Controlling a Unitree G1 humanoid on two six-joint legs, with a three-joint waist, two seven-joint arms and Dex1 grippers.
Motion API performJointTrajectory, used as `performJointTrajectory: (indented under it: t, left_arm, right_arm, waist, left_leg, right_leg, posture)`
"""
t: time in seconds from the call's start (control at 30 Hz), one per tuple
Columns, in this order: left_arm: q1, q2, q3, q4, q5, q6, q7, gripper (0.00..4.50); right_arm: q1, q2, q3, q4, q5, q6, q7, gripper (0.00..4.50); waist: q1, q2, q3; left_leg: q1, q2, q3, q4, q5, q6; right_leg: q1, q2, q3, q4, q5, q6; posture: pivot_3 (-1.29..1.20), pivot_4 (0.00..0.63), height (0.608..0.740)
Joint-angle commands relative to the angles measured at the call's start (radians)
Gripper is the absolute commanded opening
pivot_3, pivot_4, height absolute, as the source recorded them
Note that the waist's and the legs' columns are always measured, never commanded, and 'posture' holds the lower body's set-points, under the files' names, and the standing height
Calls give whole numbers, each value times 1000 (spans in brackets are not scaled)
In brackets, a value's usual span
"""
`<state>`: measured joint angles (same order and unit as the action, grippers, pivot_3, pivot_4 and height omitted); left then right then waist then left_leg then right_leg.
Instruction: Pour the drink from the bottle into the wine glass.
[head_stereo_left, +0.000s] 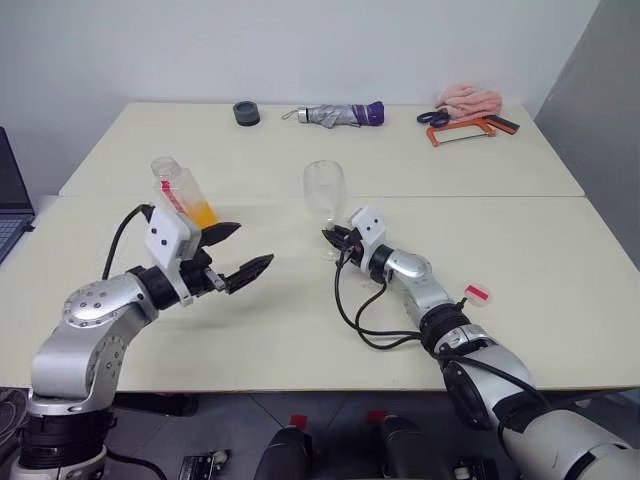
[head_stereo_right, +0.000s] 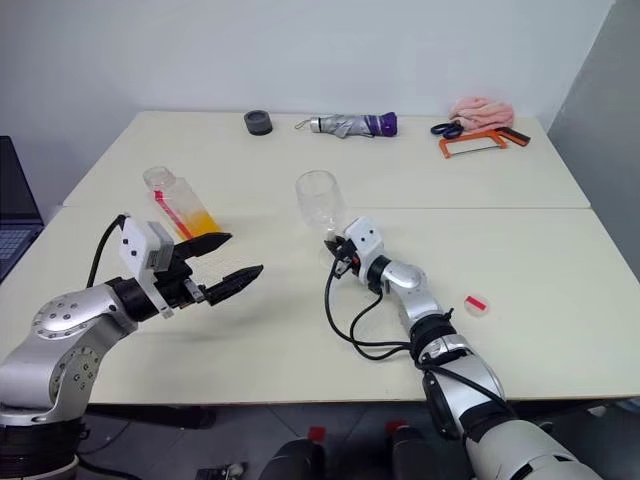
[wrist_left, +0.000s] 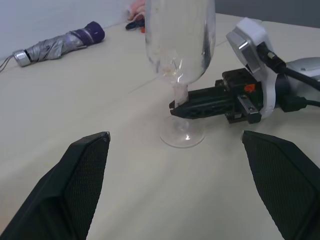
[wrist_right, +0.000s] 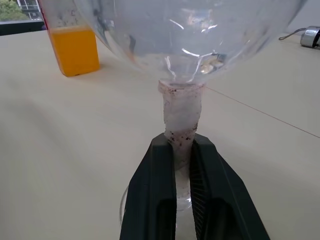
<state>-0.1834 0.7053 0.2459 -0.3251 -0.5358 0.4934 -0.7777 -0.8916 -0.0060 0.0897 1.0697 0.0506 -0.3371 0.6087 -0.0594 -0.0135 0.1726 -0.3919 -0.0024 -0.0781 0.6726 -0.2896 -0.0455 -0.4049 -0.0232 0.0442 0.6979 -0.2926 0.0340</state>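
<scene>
Head cams: I see the left gripper (head_stereo_left: 240, 250) hanging above the table (head_stereo_left: 300, 330) on the robot's left side, fingers spread wide, holding nothing. The bottle (head_stereo_left: 182, 196) stands on the table just behind it, uncapped, no contact that I can make out. The drink (head_stereo_left: 203, 213) fills only the lower part of the bottle. The right gripper (head_stereo_left: 333, 238) is at table centre, fingers clamped on the stem of the wine glass (head_stereo_left: 324, 195). The glass is upright, foot on the table, bowl looks empty. A small red cap (head_stereo_left: 477, 293) lies on the table beside the right forearm. Far edge of the table: a dark round object (head_stereo_left: 246, 113), a folded umbrella (head_stereo_left: 335, 115), scissors (head_stereo_left: 433, 117), a hacksaw (head_stereo_left: 462, 131), a pink cloth (head_stereo_left: 468, 99). A laptop (head_stereo_left: 12, 200) sits at the robot's far left.

Left wrist cam: its own two fingers (wrist_left: 80, 180) stand far apart with nothing between them. Ahead I see the glass on its foot, with the right gripper's black fingers pinching the stem from the side, just above the foot. Umbrella in the background.

Right wrist cam: both fingers (wrist_right: 155, 195) are pressed against the glass stem from either side, low on the stem, foot visible underneath. Bowl directly above. Bottle with the orange drink stands beyond the glass, well apart from it.
</scene>
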Motion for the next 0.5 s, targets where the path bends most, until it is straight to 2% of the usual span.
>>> performJointTrajectory:
  t: [0.03, 0.33, 0.37, 0.5]
  left_arm:
    - [-26, 18, 19, -42, -18, 0, -1, 4500]
    - [-81, -11, -13, -39, -16, -1, 14, 4500]
    - [-86, -13, -14, -36, -15, -2, 15, 4500]
    - [-90, -20, -10, -33, -13, -4, 18, 4500]
  right_arm:
    - [-23, 2, -22, -13, 7, -26, 13, 1076]
    - [2, 4, -22, -47, 6, -12, 42, 4283]
    - [7, 2, -21, -53, 5, -11, 46, 4457]
    - [27, -11, -15, -74, -2, -7, 57, 4457]
  waist:
    - [0, 0, 0]
    - [0, 0, 0]
    - [0, 0, 0]
    - [0, 0, 0]
  left_leg:
    - [0, 0, 0, 0, 0, 0]
    - [0, 0, 0, 0, 0, 0]
    - [0, 0, 0, 0, 0, 0]
    - [0, 0, 0, -1, 0, 0]
  right_leg:
    - [0, 0, 0, 0, 0, 0]
    - [0, 0, 0, 0, 0, 0]
    - [0, 0, 0, 0, 0, 0]
    - [0, 0, 0, 0, 0, 0]
  posture:
    - [0, 150, 740]
    - [0, 150, 740]
    - [0, 150, 740]
    - [0, 150, 740]
